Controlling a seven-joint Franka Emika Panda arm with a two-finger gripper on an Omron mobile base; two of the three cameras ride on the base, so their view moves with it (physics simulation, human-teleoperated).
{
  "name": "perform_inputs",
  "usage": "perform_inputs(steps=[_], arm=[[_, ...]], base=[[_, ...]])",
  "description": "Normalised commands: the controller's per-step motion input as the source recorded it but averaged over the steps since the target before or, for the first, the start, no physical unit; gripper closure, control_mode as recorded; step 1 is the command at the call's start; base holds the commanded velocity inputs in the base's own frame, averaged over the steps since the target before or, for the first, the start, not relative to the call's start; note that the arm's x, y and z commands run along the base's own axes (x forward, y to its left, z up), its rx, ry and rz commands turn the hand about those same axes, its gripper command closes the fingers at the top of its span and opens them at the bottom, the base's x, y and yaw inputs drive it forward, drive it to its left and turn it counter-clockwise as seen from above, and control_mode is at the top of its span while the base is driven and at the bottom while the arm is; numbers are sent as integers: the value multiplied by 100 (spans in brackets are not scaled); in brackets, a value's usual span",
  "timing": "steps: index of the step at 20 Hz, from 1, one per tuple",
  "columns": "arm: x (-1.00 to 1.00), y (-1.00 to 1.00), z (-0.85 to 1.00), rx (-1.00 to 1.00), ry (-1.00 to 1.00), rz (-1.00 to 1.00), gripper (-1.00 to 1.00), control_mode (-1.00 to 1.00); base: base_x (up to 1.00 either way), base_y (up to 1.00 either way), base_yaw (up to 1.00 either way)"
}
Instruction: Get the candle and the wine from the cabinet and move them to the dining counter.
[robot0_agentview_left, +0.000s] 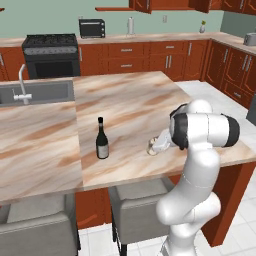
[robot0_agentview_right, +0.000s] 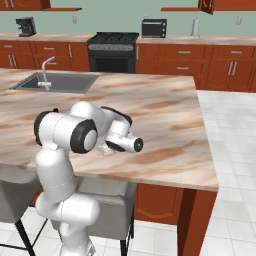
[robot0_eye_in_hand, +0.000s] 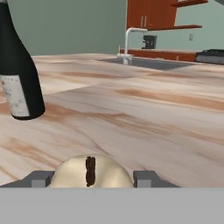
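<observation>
Hand view shows the two small dark fingertips (robot0_eye_in_hand: 42, 178) standing on either side of the stubby cream-white candle (robot0_eye_in_hand: 90, 171) with its dark wick; whether they press it or have let go, I cannot tell. In the left base view the gripper (robot0_agentview_left: 159, 146) is low over the beige-pink, brown-veined marble top of the dining counter (robot0_agentview_left: 130, 105), with the candle (robot0_agentview_left: 151, 148) at its tip, seemingly down on the stone.

The slim dark green-black wine bottle (robot0_agentview_left: 102, 139) with its pale label stands upright on the same top, near the candle but apart from it. So the task looks almost finished: both things are on the island, and only the release and withdrawal seem left.

Grey stools (robot0_agentview_left: 140, 205) sit under the overhang. Further along the top lie a sink (robot0_agentview_left: 37, 91) and its silver tap (robot0_agentview_left: 22, 85). Beyond are a black stove (robot0_agentview_left: 51, 54) and red-brown base cabinets (robot0_agentview_left: 145, 56) against a green wall.
</observation>
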Motion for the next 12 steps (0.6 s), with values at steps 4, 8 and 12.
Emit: perform_inputs(steps=[4,8,12], arm=[[0,0,-1,0,0,0,-100,-100],[0,0,0,0,0,0,-100,-100],[0,0,0,0,0,0,-100,-100]], base=[[0,0,0],[0,0,0],[0,0,0]])
